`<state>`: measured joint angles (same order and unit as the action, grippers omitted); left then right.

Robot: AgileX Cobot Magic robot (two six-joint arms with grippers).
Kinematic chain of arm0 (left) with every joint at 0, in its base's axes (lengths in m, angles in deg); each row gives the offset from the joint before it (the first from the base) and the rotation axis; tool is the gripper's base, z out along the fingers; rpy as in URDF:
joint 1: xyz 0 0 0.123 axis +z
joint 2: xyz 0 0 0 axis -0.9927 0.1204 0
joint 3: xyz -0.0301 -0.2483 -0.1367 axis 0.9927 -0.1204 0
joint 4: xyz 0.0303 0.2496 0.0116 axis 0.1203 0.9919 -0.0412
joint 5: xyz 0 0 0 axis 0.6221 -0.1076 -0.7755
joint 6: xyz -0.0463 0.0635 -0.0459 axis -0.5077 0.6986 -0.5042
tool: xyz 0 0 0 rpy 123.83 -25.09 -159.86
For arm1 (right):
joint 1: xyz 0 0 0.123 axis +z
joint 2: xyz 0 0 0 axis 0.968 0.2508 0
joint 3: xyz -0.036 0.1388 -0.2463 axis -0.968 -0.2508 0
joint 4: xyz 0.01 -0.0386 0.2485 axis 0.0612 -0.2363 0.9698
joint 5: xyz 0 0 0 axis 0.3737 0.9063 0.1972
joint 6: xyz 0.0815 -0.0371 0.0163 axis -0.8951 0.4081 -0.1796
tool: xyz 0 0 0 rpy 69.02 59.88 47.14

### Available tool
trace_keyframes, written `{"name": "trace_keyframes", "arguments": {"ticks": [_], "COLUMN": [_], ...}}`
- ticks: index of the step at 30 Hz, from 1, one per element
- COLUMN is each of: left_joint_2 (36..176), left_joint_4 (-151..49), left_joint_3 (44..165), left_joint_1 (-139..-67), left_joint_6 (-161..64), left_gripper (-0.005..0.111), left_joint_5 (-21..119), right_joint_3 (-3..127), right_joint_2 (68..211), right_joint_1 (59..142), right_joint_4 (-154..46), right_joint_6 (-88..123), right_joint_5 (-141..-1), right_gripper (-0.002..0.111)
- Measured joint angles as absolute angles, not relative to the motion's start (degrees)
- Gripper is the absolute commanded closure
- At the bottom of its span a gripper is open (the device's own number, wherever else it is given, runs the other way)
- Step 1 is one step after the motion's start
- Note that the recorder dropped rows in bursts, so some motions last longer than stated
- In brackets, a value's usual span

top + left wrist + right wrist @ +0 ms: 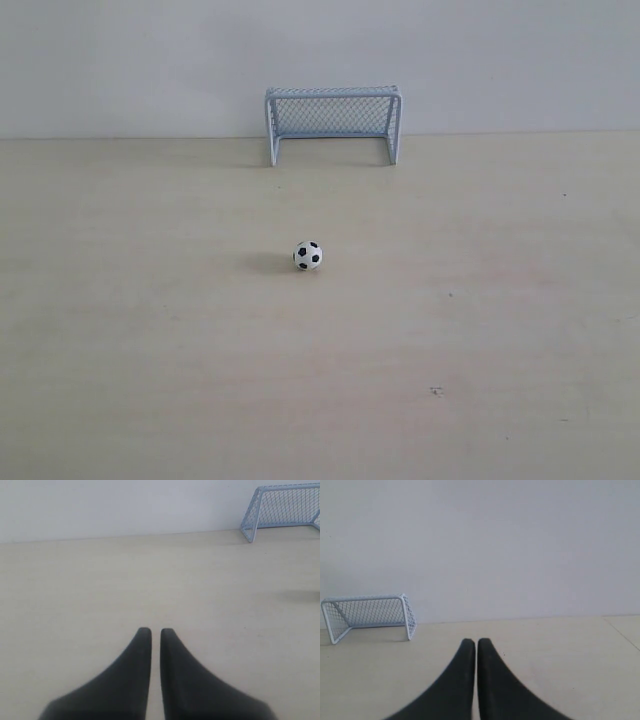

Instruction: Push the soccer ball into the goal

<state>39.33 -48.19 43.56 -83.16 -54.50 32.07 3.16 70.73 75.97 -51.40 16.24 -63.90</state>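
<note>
The soccer ball (308, 256), white with black patches, rests on the pale tabletop in the middle of the exterior view. The goal (333, 123) stands upright at the table's far edge against the wall, its mouth facing the ball. Neither arm shows in the exterior view. My left gripper (156, 630) is shut with nothing in it, over bare table; the goal (282, 509) lies far off and only the ball's shadow shows at the frame's edge. My right gripper (476, 641) is also shut and empty, with the goal (369, 614) off to one side; the ball is out of that view.
A pale wooden tabletop (150, 330) stretches all round the ball. A plain grey-white wall (120, 60) rises right behind the goal. A small dark speck (436, 391) marks the table near the front right.
</note>
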Motion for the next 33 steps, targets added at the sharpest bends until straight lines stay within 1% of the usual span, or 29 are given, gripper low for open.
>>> {"name": "trace_keyframes", "arguments": {"ticks": [8,13,25,29,33], "left_joint_2": [39.3,39.3,39.3,39.3,39.3], "left_joint_4": [-48.2,-48.2,-48.2,-48.2,-48.2], "left_joint_3": [43.6,43.6,43.6,43.6,43.6], "left_joint_1": [-83.2,-83.2,-83.2,-83.2,-83.2], "left_joint_6": [-54.5,-54.5,-54.5,-54.5,-54.5], "left_gripper": [0.1,0.1,0.1,0.1,0.1], "left_joint_5": [32.1,32.1,32.1,32.1,32.1], "right_joint_3": [10.1,16.2,25.3,27.9,30.9], "right_joint_2": [77.5,83.8,97.0,100.6,104.4], "right_joint_1": [76.0,76.0,76.0,76.0,76.0], "right_joint_4": [-51.4,-51.4,-51.3,-48.8,-41.6], "right_joint_6": [16.2,17.9,21.6,25.7,34.4], "right_joint_5": [-61.7,-57.3,-51.8,-49.6,-47.4], "right_gripper": [0.108,0.108,0.108,0.108,0.108]}}
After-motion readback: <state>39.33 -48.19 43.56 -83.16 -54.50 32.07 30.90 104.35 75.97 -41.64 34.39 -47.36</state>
